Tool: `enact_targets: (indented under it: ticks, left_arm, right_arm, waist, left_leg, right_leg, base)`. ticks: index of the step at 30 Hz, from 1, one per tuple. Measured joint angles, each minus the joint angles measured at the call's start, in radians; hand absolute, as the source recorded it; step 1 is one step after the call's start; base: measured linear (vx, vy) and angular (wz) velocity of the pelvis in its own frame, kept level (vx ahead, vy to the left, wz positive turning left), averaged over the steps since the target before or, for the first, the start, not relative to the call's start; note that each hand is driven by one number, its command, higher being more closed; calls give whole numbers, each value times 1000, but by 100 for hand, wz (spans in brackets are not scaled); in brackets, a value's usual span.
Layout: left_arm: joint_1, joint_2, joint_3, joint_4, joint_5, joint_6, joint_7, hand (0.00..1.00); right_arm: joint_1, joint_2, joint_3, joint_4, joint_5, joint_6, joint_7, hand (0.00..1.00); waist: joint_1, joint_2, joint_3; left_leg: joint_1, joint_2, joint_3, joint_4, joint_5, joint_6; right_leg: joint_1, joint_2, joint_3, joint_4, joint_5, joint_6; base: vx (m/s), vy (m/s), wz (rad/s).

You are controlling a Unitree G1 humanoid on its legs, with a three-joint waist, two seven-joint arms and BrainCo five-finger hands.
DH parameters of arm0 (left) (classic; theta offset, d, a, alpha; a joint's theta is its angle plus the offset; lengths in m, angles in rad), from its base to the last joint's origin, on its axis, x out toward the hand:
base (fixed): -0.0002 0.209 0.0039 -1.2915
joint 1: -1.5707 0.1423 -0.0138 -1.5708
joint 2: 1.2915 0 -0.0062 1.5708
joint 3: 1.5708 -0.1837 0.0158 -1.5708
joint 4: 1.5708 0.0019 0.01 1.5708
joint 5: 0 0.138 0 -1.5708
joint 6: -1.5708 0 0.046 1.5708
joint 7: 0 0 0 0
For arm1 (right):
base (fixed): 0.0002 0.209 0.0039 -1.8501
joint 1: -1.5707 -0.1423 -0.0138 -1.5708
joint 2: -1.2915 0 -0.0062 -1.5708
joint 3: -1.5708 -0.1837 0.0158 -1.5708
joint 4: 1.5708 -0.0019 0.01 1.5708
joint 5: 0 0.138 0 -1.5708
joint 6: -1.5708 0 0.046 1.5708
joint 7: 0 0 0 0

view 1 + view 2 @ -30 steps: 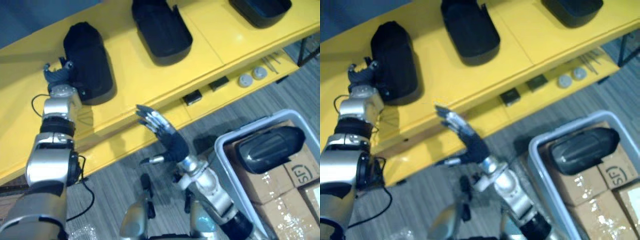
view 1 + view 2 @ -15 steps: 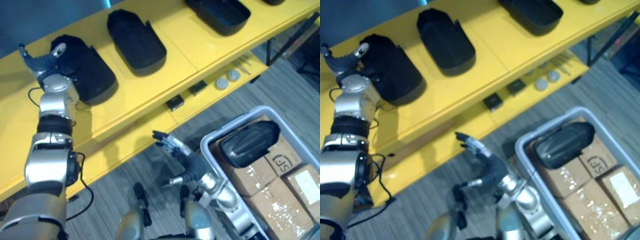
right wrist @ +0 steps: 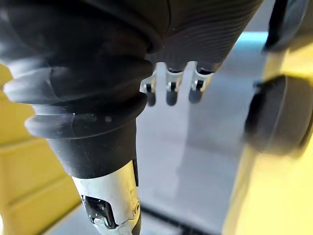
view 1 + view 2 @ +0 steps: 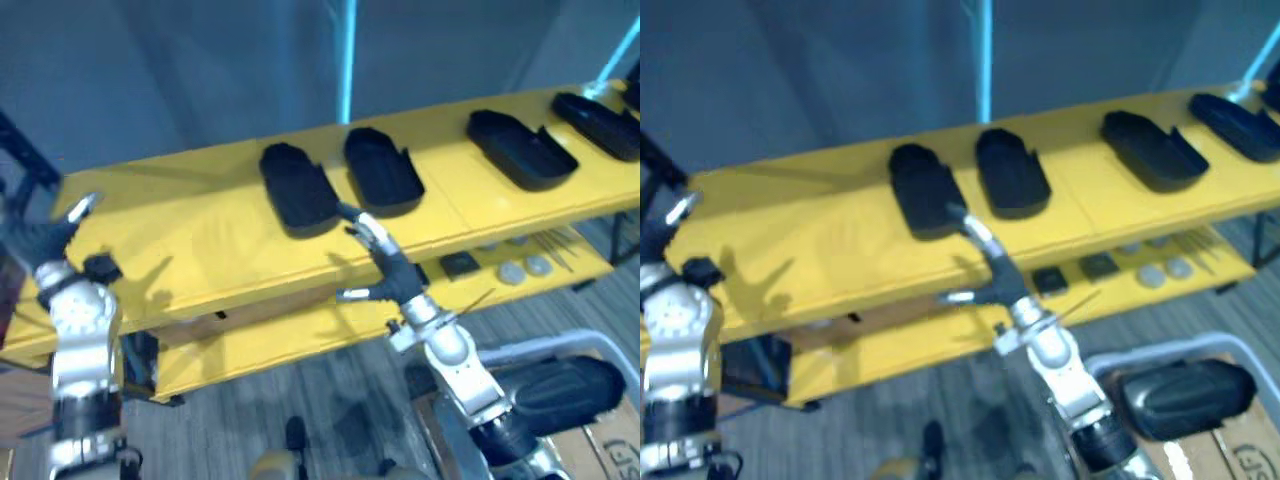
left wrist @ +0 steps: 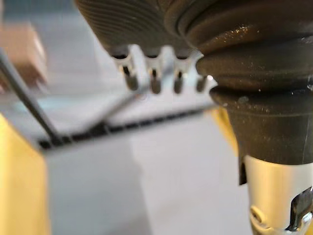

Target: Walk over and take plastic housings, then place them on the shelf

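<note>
A: Hands?
B: The right hand (image 4: 388, 265) is spread, empty, before the yellow shelf (image 4: 200, 235); the left hand (image 4: 45, 242) is splayed too.
A: Housings?
B: Black oblong plastic housings (image 4: 298, 188) line the shelf; a glossy housing (image 4: 560, 392) lies in the grey bin (image 4: 520, 350).

no legible text, blurred print on cardboard box (image 4: 612, 456) corner, unreadable

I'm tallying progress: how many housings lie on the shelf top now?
4: two housings side by side at the middle of the shelf, one further right, one near the right end. A dark shape at the picture's edge may be a fifth.
</note>
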Motion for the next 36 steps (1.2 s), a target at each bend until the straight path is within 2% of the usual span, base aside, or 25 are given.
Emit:
enact_targets:
  ticks: [1,2,4,6,8,10,11,14,17,20,22,24,30,36]
  left_arm:
    - [81,-63,1,-36,-1,0,-1,0]
    - [121,-94,1,-46,-2,1,-2,0]
    - [266,-208,-15,-55,-12,2,-16,0]
    - [352,-267,-41,-38,-9,-2,-35,0]
    - [394,-299,-61,26,-15,-27,-67,0]
    - [398,-311,-69,72,-19,-44,-93,0]
    - [401,-310,-77,108,-9,-68,-121,0]
    - [394,-308,-127,186,1,-114,-188,0]
    - [369,-305,-171,244,1,-122,-252,0]
    - [313,-260,-270,367,-12,-123,-319,0]
    - [276,-225,-338,484,-43,-121,-380,0]
    - [250,-225,-348,566,-73,-115,-407,0]
    - [230,-209,-347,730,-132,-116,-437,0]
    - [233,-195,-345,811,-162,-118,-461,0]
  right_arm:
    - [0,17,-27,16,-3,21,-47,0]
    - [0,27,-41,21,-7,31,-65,0]
    - [-12,57,-102,39,-62,90,-147,0]
    - [-52,59,-136,99,-72,133,-179,0]
    - [-106,58,-164,160,-77,181,-211,0]
    - [-144,58,-175,192,-77,208,-222,0]
    - [-184,58,-176,217,-77,227,-223,0]
    - [-275,57,-200,265,-72,232,-227,0]
    - [-337,51,-206,305,-42,249,-243,0]
    - [-393,31,-216,360,-38,254,-275,0]
    - [-434,27,-237,404,-38,253,-311,0]
    - [-460,14,-246,411,-38,249,-328,0]
    - [-488,2,-245,414,-34,242,-323,0]
    - [-540,-4,-242,454,7,233,-255,0]
  waist:
    - [9,-2,-1]
    - [15,-4,-2]
    - [35,-16,-6]
    - [51,-25,-6]
    - [80,-27,0]
    - [90,-28,2]
    - [93,-27,12]
    - [93,-19,64]
    - [90,-11,104]
    - [90,6,151]
    - [90,8,180]
    - [88,11,201]
    - [84,15,226]
    - [85,22,241]
  left_leg:
    - [-1,-2,-11,0,4,1]
    - [-3,-3,-16,0,5,0]
    - [-26,-4,-44,0,16,-3]
    - [-45,-4,-62,1,25,-4]
    - [-56,-4,-78,1,32,-4]
    - [-63,-6,-89,1,37,-3]
    - [-66,-6,-96,2,40,-3]
    - [-69,-5,-99,2,41,-5]
    - [-81,-2,-82,2,40,-4]
    - [-91,0,-75,6,44,-5]
    - [-100,6,-53,6,52,1]
    - [-102,9,-45,6,56,6]
    - [-94,23,-25,6,55,7]
    - [-84,31,-27,6,47,0]
  right_leg:
    - [7,0,-12,-2,0,0]
    - [7,0,-16,-2,0,0]
    - [1,5,-44,-3,0,0]
    - [-6,8,-66,-4,0,0]
    - [-9,12,-79,-5,3,-2]
    - [-8,13,-94,-4,3,-2]
    - [-9,14,-97,-1,3,-2]
    - [-13,12,-100,9,1,-1]
    - [-37,8,-93,25,0,0]
    - [-63,-2,-82,58,-3,-3]
    - [-87,-3,-62,80,-1,1]
    - [-99,-4,-50,90,-2,0]
    - [-122,-3,-26,132,-29,-8]
    - [-136,-5,-22,179,-65,-17]
  base:
    - [-44,22,25]
    - [-35,11,30]
    - [-31,-7,33]
    - [-35,-15,30]
    - [-30,-15,26]
    - [-22,-16,23]
    - [-26,-12,14]
    - [-46,-2,5]
    - [-33,12,-8]
    - [5,3,-10]
    - [27,-20,-18]
    - [34,-40,-21]
    - [13,-57,-11]
    - [-13,-48,-1]
